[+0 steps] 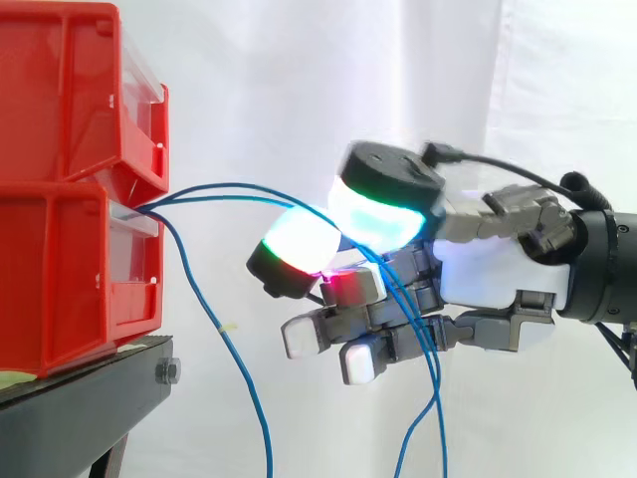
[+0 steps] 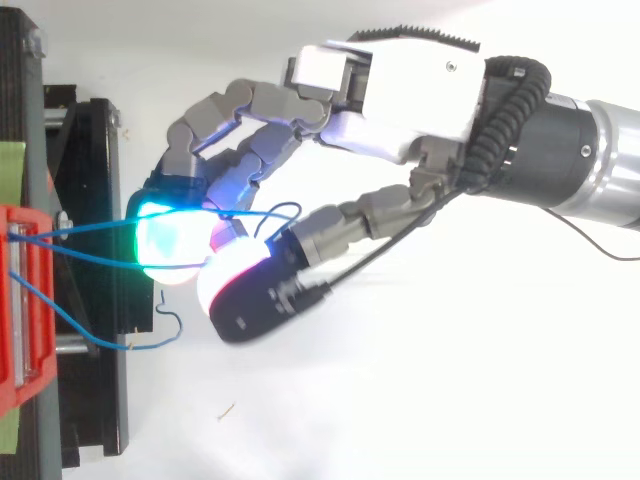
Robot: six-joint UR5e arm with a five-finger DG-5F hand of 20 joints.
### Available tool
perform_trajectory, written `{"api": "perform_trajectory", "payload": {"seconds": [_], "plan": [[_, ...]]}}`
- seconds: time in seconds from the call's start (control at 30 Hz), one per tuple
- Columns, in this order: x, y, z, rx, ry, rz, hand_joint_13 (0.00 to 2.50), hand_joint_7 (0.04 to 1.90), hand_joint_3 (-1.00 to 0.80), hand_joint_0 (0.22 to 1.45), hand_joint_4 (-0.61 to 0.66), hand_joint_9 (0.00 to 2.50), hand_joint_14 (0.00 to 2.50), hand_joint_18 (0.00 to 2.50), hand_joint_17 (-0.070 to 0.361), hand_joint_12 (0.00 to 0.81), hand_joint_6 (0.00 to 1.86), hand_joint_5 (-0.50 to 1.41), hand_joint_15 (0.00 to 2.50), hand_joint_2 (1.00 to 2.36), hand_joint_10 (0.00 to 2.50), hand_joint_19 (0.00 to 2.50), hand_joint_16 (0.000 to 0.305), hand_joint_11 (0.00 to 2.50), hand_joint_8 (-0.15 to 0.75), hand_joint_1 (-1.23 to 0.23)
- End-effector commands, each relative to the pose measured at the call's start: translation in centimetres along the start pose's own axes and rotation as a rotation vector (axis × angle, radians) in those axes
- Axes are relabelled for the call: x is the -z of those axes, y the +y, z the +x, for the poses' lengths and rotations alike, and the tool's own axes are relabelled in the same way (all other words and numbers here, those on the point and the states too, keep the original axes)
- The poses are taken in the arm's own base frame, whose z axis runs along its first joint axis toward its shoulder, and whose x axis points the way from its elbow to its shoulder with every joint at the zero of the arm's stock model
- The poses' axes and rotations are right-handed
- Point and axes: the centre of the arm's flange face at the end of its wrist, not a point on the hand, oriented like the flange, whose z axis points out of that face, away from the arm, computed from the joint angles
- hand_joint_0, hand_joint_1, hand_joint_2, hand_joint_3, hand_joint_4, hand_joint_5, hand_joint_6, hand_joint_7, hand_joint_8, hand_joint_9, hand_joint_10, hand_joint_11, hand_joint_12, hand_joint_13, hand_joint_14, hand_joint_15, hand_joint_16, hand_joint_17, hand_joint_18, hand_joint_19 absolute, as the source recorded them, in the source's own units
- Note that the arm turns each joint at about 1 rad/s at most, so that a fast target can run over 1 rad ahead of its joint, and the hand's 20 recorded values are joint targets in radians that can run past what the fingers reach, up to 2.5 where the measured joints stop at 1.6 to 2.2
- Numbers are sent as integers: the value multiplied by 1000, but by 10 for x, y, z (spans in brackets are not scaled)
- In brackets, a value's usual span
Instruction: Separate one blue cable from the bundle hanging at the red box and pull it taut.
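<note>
Several thin blue cables come out between the stacked red boxes [image 1: 60,279] at the left. Two of them [image 1: 229,185] arc rightward to my hand [image 1: 498,274], pass between its glowing green and white pads [image 1: 299,244], then drop past the lower fingers. From above, these cables [image 2: 80,230] run from the red box [image 2: 20,300] into the pinch of my hand [image 2: 410,90], with a small loop behind the pads. The thumb and a finger are curled together on them. Another blue cable [image 1: 244,378] hangs loose beneath the box.
The red boxes rest on a black stand [image 1: 80,398] whose edge juts toward the hand. A slack blue cable [image 2: 60,318] curls over the stand [image 2: 100,200] from above. A white curtain hangs behind everything.
</note>
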Motion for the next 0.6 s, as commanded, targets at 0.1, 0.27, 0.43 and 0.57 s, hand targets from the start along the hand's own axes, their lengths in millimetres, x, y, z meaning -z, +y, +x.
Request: {"api": "perform_trajectory", "payload": {"seconds": [0.1, 0.27, 0.43, 0.57], "plan": [[0, -1, 1, 12, 1, 1, 618, 928, -500, 538, 155, 884, 19, 698, 113, 383, 881, -153, 531, 1000, 11, 737, 50, 1272, 364, -763], [0, -1, 1, 25, 1, 1, 641, 975, -500, 568, 127, 953, 19, 691, 106, 374, 862, -136, 536, 1000, 11, 783, 47, 1216, 356, -496], [0, -1, 1, 26, 1, 1, 650, 1004, -358, 616, 116, 937, 18, 682, 105, 378, 865, -148, 555, 1008, 11, 799, 47, 1226, 355, -640], [0, -1, 1, 30, 2, 2, 651, 971, -211, 636, 73, 918, 17, 718, 118, 401, 904, -168, 540, 1009, 9, 749, 52, 1255, 380, -805]]}}
